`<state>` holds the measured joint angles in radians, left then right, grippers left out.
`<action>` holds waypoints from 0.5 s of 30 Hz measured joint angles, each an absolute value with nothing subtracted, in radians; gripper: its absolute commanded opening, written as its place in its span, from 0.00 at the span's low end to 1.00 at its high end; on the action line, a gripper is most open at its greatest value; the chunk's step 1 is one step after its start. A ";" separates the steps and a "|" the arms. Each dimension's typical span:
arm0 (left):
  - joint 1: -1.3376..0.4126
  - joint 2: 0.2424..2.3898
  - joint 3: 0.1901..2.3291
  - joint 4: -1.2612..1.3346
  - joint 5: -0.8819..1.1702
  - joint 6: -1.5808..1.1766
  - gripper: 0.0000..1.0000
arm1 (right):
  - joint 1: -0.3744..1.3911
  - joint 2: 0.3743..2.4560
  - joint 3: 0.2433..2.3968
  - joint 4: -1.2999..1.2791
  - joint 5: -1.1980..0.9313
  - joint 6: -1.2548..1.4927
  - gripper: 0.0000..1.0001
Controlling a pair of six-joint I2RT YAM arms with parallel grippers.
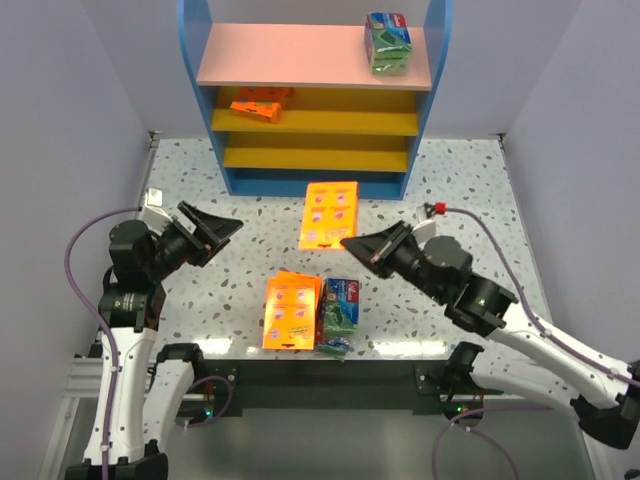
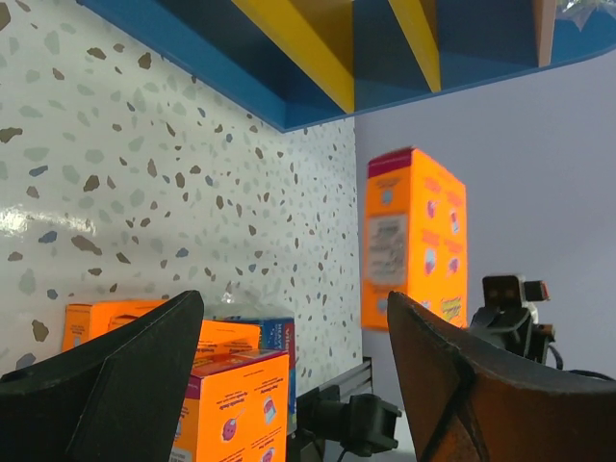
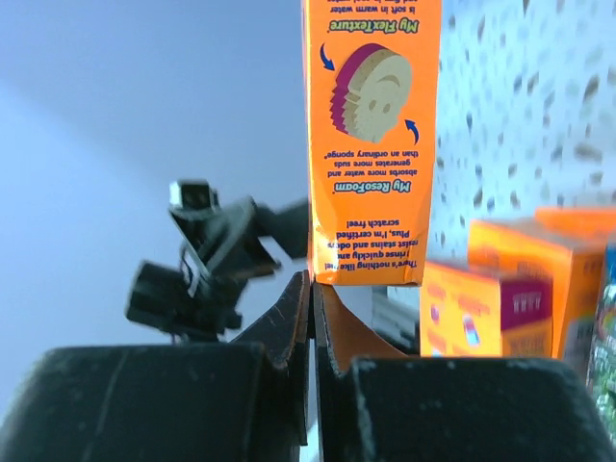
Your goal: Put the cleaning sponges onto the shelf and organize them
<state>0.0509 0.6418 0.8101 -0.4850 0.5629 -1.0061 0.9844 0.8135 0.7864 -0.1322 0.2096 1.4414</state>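
The lone orange pack (image 1: 329,214) hangs in the air, in front of the shelf (image 1: 315,183), with open speckled room on both sides. The orange stack (image 1: 292,310) and a green-and-blue pack (image 1: 340,303) sit by the near edge, between my arms. My right gripper (image 1: 349,242) is up high, jaws pressed shut, tips at the lone pack's near right corner; they pinch its edge. My left gripper (image 1: 230,229) hangs further left, jaws wide apart, empty.
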 measured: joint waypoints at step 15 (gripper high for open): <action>0.051 0.644 0.810 -0.479 0.577 -1.006 0.82 | 0.267 1.181 1.045 0.049 -0.398 1.307 0.00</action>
